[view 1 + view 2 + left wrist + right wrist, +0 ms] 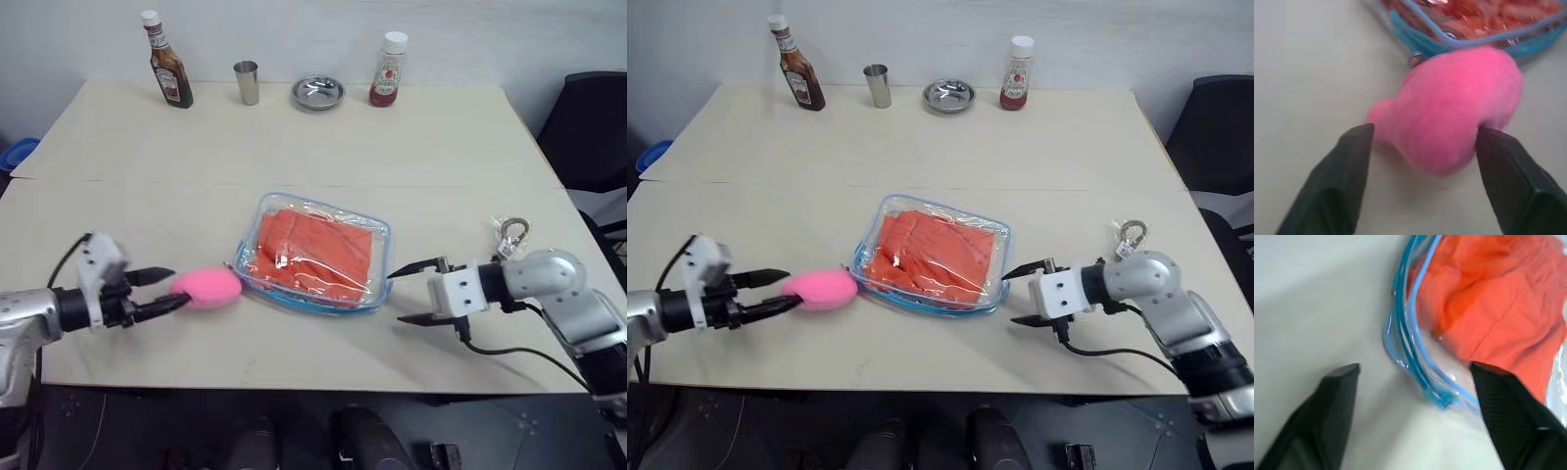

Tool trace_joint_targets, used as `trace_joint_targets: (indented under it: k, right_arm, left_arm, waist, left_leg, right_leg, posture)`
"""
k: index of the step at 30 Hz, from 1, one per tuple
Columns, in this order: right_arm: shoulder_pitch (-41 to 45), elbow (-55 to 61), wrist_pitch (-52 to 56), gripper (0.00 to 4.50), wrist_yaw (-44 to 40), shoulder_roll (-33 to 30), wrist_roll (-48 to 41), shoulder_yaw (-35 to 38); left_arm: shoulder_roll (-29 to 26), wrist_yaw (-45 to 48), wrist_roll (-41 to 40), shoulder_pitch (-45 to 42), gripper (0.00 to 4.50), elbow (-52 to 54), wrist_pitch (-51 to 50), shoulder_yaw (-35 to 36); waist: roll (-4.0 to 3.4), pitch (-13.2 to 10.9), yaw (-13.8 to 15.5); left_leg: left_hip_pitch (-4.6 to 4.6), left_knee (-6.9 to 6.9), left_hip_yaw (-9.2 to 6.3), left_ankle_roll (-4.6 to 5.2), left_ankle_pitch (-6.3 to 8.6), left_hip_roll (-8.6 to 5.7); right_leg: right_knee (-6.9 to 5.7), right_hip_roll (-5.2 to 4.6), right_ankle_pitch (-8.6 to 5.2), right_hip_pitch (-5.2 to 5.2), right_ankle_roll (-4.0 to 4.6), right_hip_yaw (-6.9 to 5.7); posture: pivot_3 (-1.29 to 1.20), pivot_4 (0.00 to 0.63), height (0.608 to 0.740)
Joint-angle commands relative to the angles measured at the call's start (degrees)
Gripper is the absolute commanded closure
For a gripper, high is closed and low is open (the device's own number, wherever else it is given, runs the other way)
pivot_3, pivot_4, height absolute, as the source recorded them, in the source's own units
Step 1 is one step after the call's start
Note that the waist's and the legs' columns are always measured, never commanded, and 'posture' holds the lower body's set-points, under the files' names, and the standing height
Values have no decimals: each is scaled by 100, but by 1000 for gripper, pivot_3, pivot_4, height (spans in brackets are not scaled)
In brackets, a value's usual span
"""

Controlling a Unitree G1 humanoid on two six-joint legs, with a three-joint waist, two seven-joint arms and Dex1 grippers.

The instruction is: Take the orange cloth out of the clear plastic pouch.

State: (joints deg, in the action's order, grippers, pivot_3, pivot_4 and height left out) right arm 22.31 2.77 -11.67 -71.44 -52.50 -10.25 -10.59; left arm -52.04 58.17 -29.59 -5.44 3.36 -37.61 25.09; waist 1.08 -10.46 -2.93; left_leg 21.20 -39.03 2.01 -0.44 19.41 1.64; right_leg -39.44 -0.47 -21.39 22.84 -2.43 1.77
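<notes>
Spreading its fingers, the left gripper (165, 292) brackets the pink plush lump (207, 288); the right gripper (415, 291), spread too, faces the clear plastic pouch (313, 253), its glare blurring the orange cloth (312, 255).

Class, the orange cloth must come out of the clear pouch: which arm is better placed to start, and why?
Probably the right. Its open claw points at the clear pouch's edge, with the orange cloth just inside. The left claw is open around the pink plush.
</notes>
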Motion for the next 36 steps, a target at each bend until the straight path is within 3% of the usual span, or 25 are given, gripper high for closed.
trace_joint_targets:
  k: [1,4,8,12,15,22,26,29,36]
  right_arm:
    - [-261,842,838,778,226,-107,-520,499]
    - [-503,1369,1476,778,436,-59,-778,714]
    - [-687,1861,2042,778,588,-34,-982,823]
    - [-816,2178,2362,778,703,-25,-1093,892]
    - [-939,2387,2557,778,834,-4,-1137,949]
    - [-1240,2707,2737,778,1062,29,-1088,1021]
    - [-1427,2854,2775,778,1164,43,-1069,1036]
    - [-1478,2884,2798,751,1213,55,-1069,1031]
    - [-1437,2837,2793,751,1260,67,-1076,1008]
  left_arm:
    - [-155,-141,-684,-558,1113,-218,-695,531]
    - [-123,-251,-1198,-1368,1113,15,-1163,424]
    - [-135,42,-1031,-2301,1113,903,-926,-850]
    - [-453,887,527,-2432,1113,1326,938,-2525]
    - [-513,1221,1847,-2531,1113,501,2939,-3353]
    - [-157,1119,2763,-2893,1113,-946,5106,-3649]
    - [169,1147,2476,-2921,1113,-1200,5058,-3520]
    - [194,1274,2537,-2928,1701,-1232,5121,-3556]
    - [192,1322,2561,-2894,3909,-1239,5151,-3514]
  waist:
    - [0,0,3]
    - [3,-1,36]
    - [4,0,127]
    - [2,0,114]
    - [3,0,59]
    - [3,-1,115]
    - [3,-1,139]
    - [4,-1,138]
    - [4,-1,119]
  left_leg:
    - [1,0,0,0,0,-1]
    - [2,-2,-3,-2,0,-2]
    - [5,-4,-2,-31,-11,-6]
    - [5,0,1,-37,-13,-8]
    - [-2,3,10,-38,-14,-2]
    - [-1,1,8,-21,-5,1]
    - [4,-2,8,-23,-6,-1]
    - [7,-5,7,-23,-6,-1]
    - [1,-5,7,-28,-9,1]
  right_leg:
    - [0,-1,0,-1,0,0]
    - [0,-1,0,-1,0,-2]
    - [4,-3,1,-1,-2,0]
    - [15,0,1,-2,-2,6]
    - [12,12,1,-1,-1,16]
    - [9,11,0,0,0,14]
    - [13,6,0,0,-1,13]
    - [13,5,1,0,-1,10]
    - [4,10,1,0,-1,11]
  posture:
    - [0,150,740]
    - [0,150,740]
    - [0,150,740]
    - [0,150,740]
    - [0,150,740]
    - [0,150,740]
    - [0,150,740]
    - [0,150,740]
    - [0,150,740]
